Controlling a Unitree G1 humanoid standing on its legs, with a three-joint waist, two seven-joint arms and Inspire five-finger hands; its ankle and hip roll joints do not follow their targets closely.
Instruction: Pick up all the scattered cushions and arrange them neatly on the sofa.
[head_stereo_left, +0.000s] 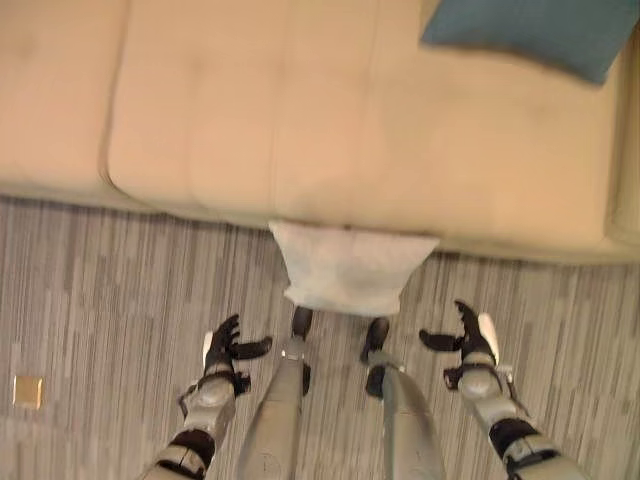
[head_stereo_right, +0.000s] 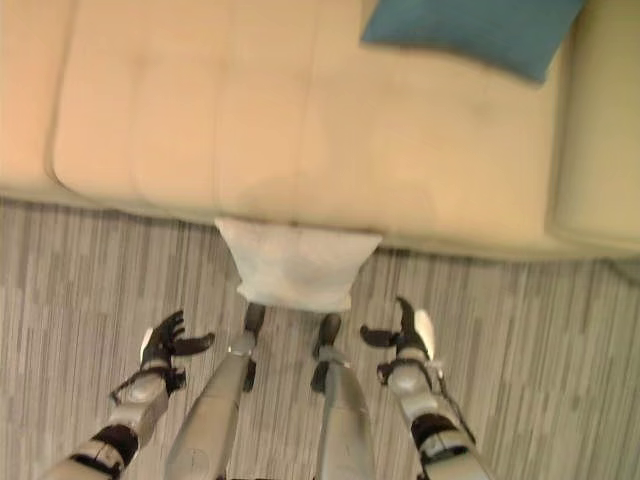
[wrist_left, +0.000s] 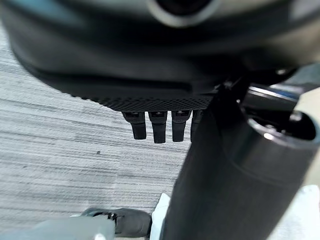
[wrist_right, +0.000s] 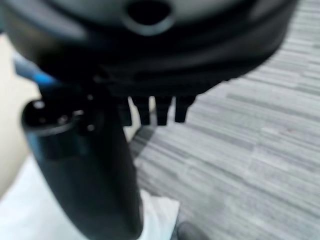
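Two open robot hands hover above the floor, a pale cushion standing between and just beyond them

The white cushion (head_stereo_left: 350, 268) stands on the striped carpet (head_stereo_left: 120, 290), leaning against the beige sofa (head_stereo_left: 300, 110) front, long axis running across from hand to hand. It looks plain, soft and squarish. The left hand (head_stereo_left: 222, 347) and right hand (head_stereo_left: 470, 338) flank it, fingers spread, holding nothing. A teal cushion (head_stereo_left: 530, 32) rests on the sofa seat, far beyond the right hand. The left eye view alone shows a small tan square (head_stereo_left: 28, 390) on the carpet, outside the left hand
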